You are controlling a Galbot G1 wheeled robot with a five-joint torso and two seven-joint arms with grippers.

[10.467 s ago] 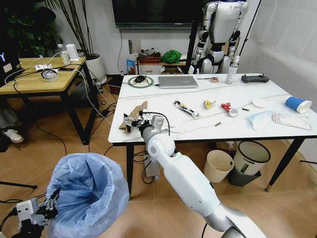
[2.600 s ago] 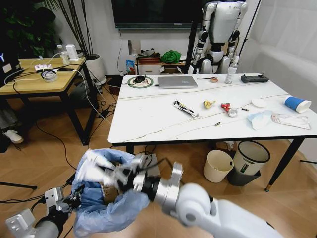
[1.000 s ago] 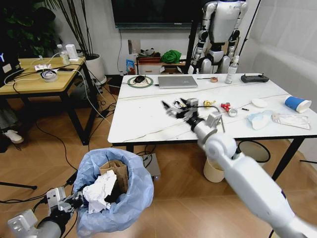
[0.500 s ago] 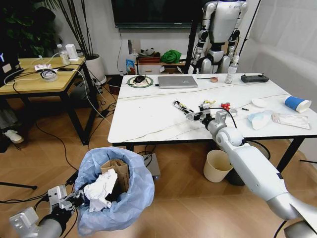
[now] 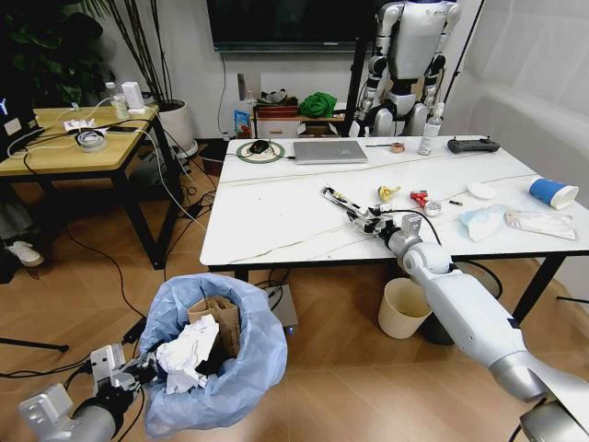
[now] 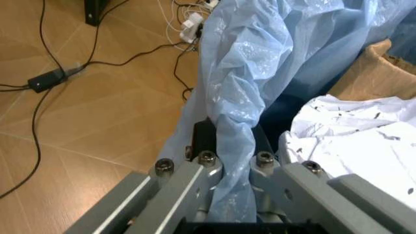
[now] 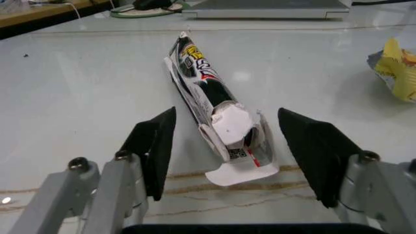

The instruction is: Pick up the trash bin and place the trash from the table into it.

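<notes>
The trash bin, lined with a crinkled light-blue bag, hangs low over the floor to the left of the table. My left gripper is shut on the bag's rim, and the fingers pinch the blue plastic. Torn cardboard and crumpled white paper lie inside. My right gripper is open on the tabletop, its fingertips straddling the near end of a long black-and-white wrapper. More trash lies to the right: a yellow wrapper, a blue cup, a mask.
A laptop, a controller and a bottle sit along the table's far edge. A cream bin and a black bin stand under it. A wooden table is at the left, with cables on the floor.
My right gripper has come down and across the table onto the near end of the long wrapper. The cardboard it held earlier now lies in the bin. The left arm has shifted a little sideways.
</notes>
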